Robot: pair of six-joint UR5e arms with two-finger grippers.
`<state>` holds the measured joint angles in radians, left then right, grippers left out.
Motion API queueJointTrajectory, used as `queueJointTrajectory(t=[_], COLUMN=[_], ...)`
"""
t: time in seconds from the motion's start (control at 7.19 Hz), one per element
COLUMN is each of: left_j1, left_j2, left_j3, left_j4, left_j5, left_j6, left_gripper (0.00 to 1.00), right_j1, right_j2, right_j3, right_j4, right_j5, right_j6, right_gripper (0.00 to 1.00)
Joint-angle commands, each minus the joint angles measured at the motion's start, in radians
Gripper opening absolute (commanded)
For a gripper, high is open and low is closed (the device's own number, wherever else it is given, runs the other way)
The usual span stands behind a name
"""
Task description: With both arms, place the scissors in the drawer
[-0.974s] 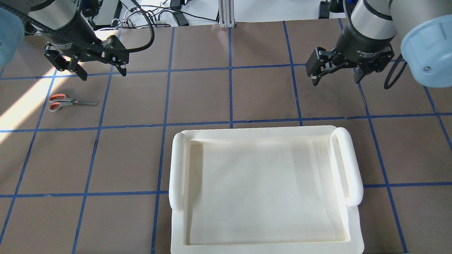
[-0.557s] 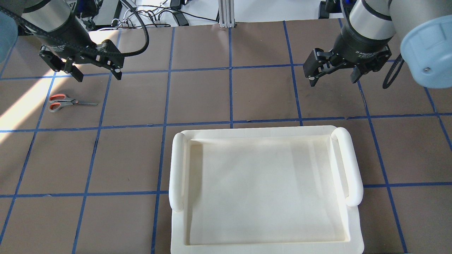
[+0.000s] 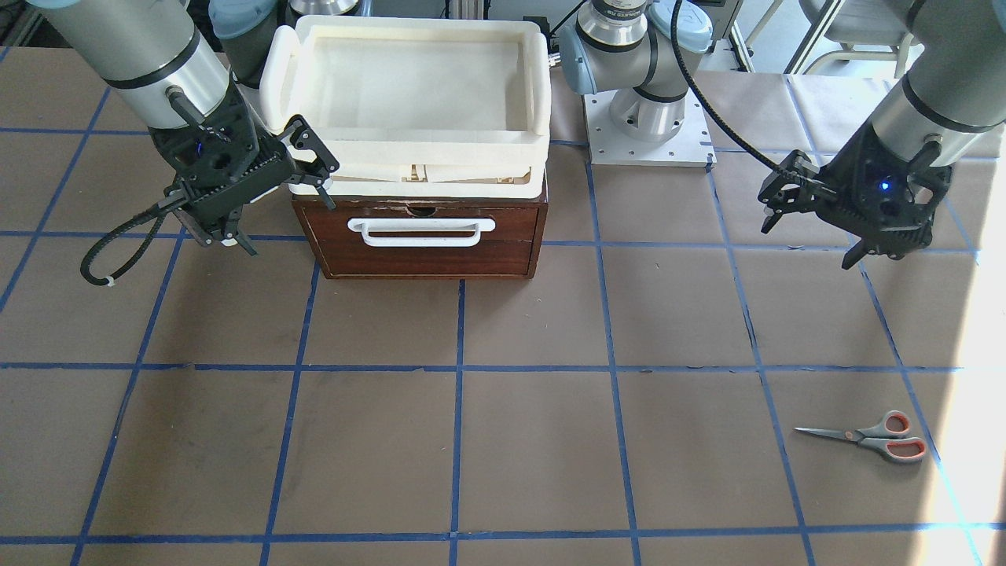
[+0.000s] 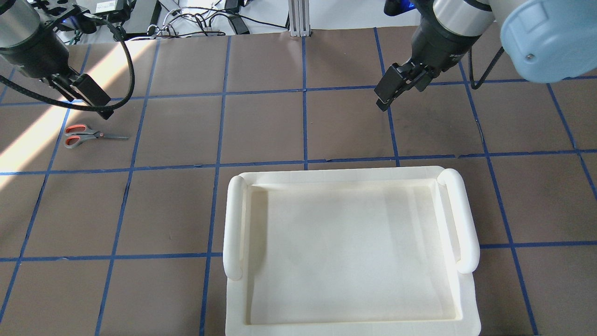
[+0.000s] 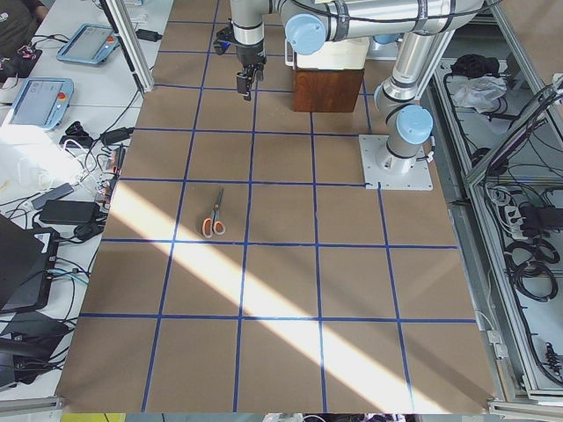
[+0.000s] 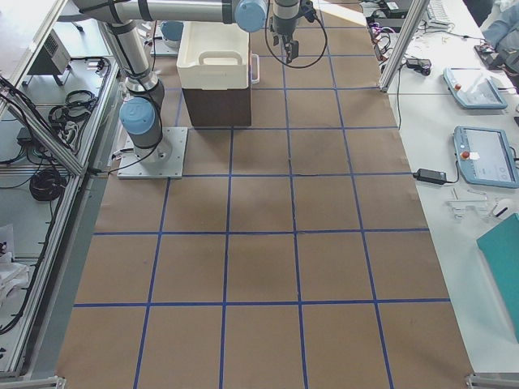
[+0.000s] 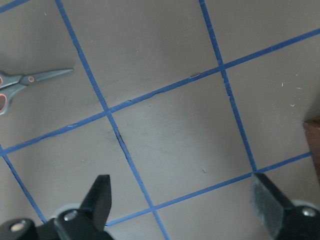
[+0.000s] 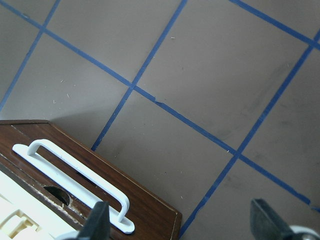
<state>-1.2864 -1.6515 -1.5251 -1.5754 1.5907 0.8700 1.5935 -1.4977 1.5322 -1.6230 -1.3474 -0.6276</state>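
Front-facing view: the drawer (image 3: 424, 255) sits at 12 o'clock, its front flush in the case, with a white bar handle (image 3: 422, 230) across it and a cream tray (image 3: 536, 79) on top. The right gripper (image 3: 288, 226) hangs at the drawer's 9 o'clock, just beside the front corner, with its fingers spread wide. The left gripper (image 3: 805, 246) hangs at the drawer's 3 o'clock, well apart from it, also spread wide and empty. The scissors (image 3: 872, 437) lie flat on the table (image 3: 471, 440) at the left gripper's 5 o'clock.

Overhead view: the scissors lie at the left gripper's 6 o'clock, near it, with blades closed and pointing to 3 o'clock. Both grippers show edge-on here.

Left exterior view: the scissors lie at 9 o'clock of centre, handles toward 6 o'clock.

Left wrist view: wide fingers frame bare table, and the scissors lie at 10 o'clock, cut by the edge.

Right wrist view: wide fingers sit at the lower edge, with the drawer handle at 7 o'clock.
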Motion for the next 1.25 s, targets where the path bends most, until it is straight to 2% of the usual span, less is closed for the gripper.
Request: queueJointTrajectory(t=[0.0,0.28,0.42,0.7,0.97,1.11], left_j1=[0.093,0.145,0.171,0.231,0.239,0.239], left_j2=[-0.054,-0.117,-0.158,-0.247,-0.339,-0.387], left_j3=[-0.001,-0.004,-0.004,-0.004,-0.003,-0.004], left_j4=[0.018,0.127,0.141,0.294,0.409,0.511], left_j5=[0.006,0.015,0.047,0.046,0.037,0.028], left_j6=[0.325,0.616,0.694,0.913,0.968,1.022], left_gripper=[1.0,1.0,1.0,1.0,1.0,1.0], right_j1=[0.04,0.052,0.074,0.133,0.166,0.184], right_j2=[0.074,0.135,0.178,0.293,0.319,0.33], right_j3=[-0.05,-0.052,-0.075,-0.174,-0.182,-0.182], right_j4=[0.028,0.041,0.092,0.173,0.172,0.172], right_j5=[0.01,-0.003,-0.013,-0.059,-0.061,-0.061], right_j6=[-0.328,-0.594,-0.707,-0.768,-0.771,-0.778], right_gripper=[1.0,1.0,0.99,0.99,0.99,0.96])
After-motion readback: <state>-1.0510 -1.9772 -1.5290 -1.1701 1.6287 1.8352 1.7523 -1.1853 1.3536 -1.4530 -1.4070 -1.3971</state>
